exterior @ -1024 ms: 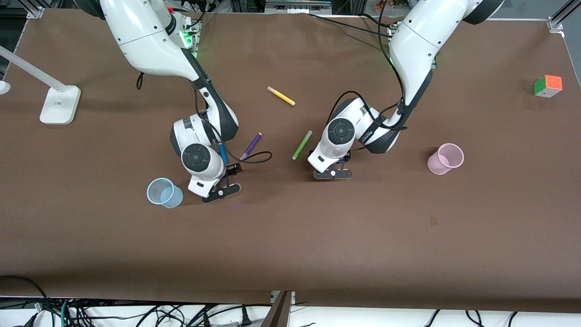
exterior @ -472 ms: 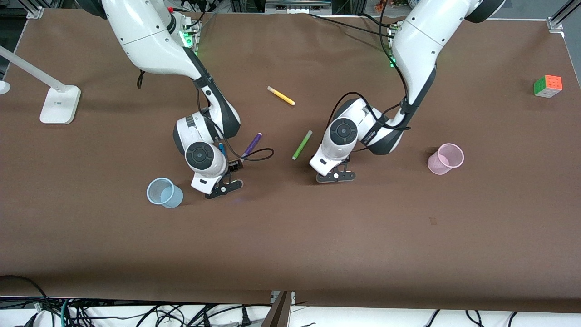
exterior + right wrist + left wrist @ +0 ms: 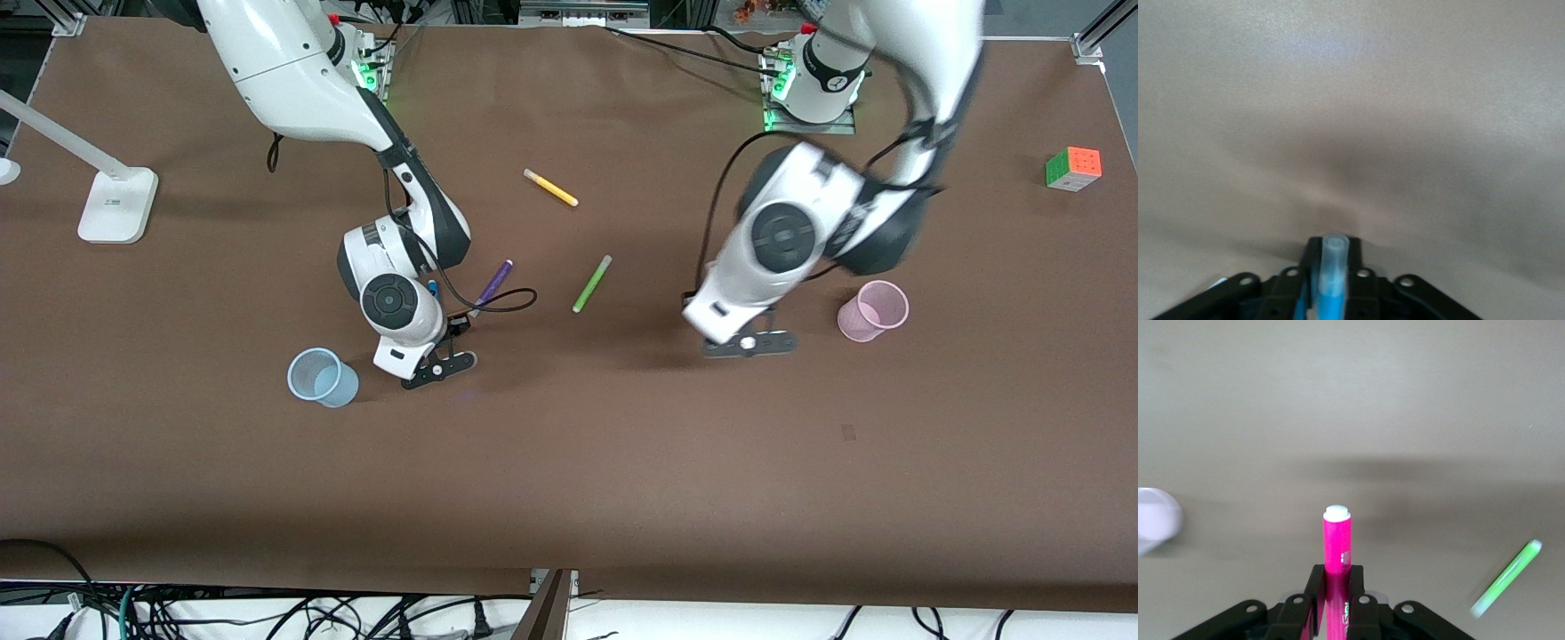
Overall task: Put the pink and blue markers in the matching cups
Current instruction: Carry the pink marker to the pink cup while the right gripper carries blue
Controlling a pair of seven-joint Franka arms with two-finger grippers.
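Observation:
In the left wrist view my left gripper (image 3: 1337,577) is shut on the pink marker (image 3: 1337,543), whose whitish tip sticks out past the fingers. From the front, the left gripper (image 3: 749,344) hangs over the table beside the pale pink cup (image 3: 873,310), and the hand hides the marker. That cup is a blur at the edge of the left wrist view (image 3: 1153,522). My right gripper (image 3: 1333,252) is shut on the blue marker (image 3: 1332,273), pale cap forward. It (image 3: 436,366) sits low beside the pale blue cup (image 3: 322,378). A sliver of the blue marker (image 3: 433,288) shows by the wrist.
A purple pen (image 3: 492,284) lies close to the right hand, with its cable looped next to it. A lime-green pen (image 3: 591,283) lies mid-table and a yellow pen (image 3: 550,188) nearer the bases. A colour cube (image 3: 1073,168) and a lamp base (image 3: 116,204) stand at the table's ends.
The left arm has risen and swung from beside the green pen toward the pink cup with the pink marker. The right gripper has shut on the blue marker, barely moving.

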